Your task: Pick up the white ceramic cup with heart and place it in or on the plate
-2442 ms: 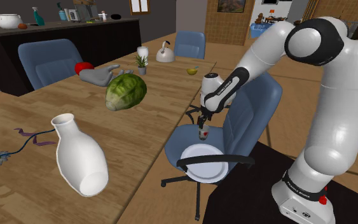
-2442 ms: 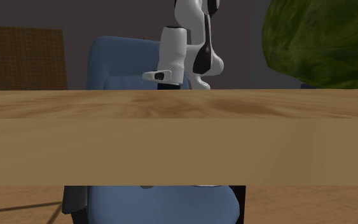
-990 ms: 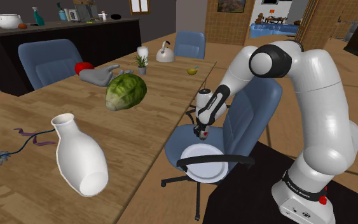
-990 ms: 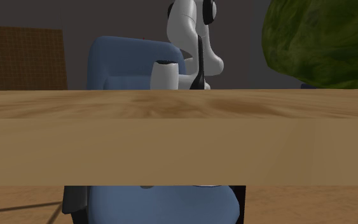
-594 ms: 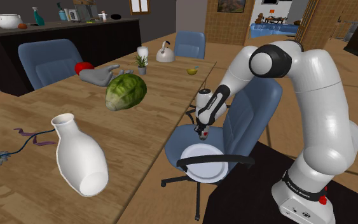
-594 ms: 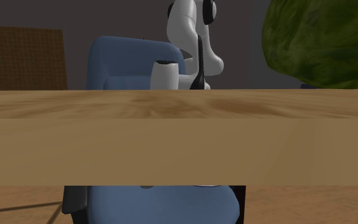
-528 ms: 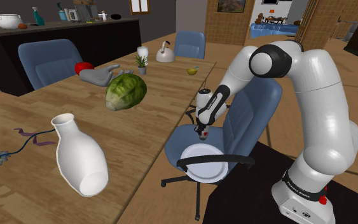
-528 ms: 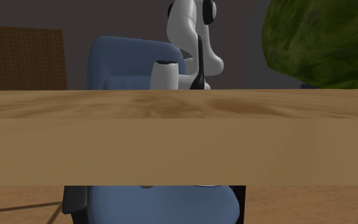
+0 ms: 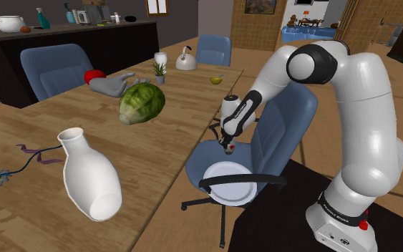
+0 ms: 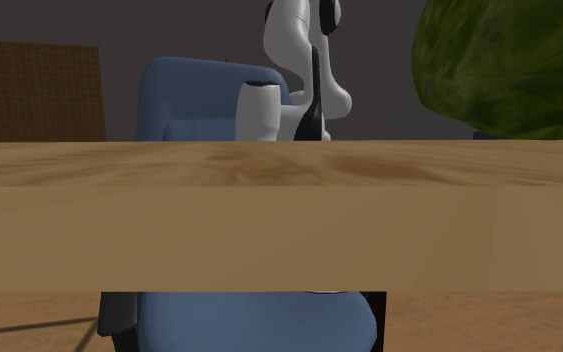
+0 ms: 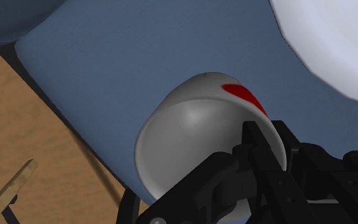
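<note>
Gripper [image 9: 227,146], pointing down, is clamped on the rim of a white cup [image 9: 229,149] with a red heart, hanging above a blue chair seat [image 9: 201,159]; the white plate [image 9: 229,183] lies on that seat at about six o'clock from it in the shoulder view. The carry looks under way, and the next move calls for bringing the cup over the plate, lowering and releasing. The wrist view shows the fingers [image 11: 255,137] pinching the cup's wall, too small to tell from the shoulder view, while the second exterior view looks level across the wooden table [image 10: 269,230] at the arm [image 10: 257,110].
</note>
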Action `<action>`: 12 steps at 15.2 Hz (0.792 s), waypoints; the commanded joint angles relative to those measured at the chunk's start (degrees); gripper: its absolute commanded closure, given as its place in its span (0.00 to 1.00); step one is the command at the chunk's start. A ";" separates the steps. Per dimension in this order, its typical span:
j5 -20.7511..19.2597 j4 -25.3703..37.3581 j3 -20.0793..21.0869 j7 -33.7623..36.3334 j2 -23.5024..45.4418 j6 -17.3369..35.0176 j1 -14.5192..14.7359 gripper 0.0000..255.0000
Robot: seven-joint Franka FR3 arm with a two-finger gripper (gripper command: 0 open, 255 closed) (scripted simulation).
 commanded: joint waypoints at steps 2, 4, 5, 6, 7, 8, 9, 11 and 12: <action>0.17 -0.63 0.19 -0.26 -2.24 -1.61 -0.09 1.00; 0.31 -0.97 0.32 -0.48 -3.70 -2.73 -0.18 1.00; 0.39 -1.12 0.38 -0.59 -4.42 -3.30 -0.22 1.00; 0.46 -1.25 0.45 -0.70 -5.13 -3.88 -0.26 1.00; 0.54 -1.37 0.51 -0.81 -5.84 -4.46 -0.30 1.00; 0.62 -1.49 0.57 -0.93 -6.55 -5.06 -0.34 1.00; 0.70 -1.58 0.63 -1.04 -7.24 -5.65 -0.37 1.00; 0.83 -1.72 0.71 -1.21 -8.28 -6.54 -0.42 1.00; 0.47 -3.72 0.70 0.01 -9.62 -5.99 0.47 1.00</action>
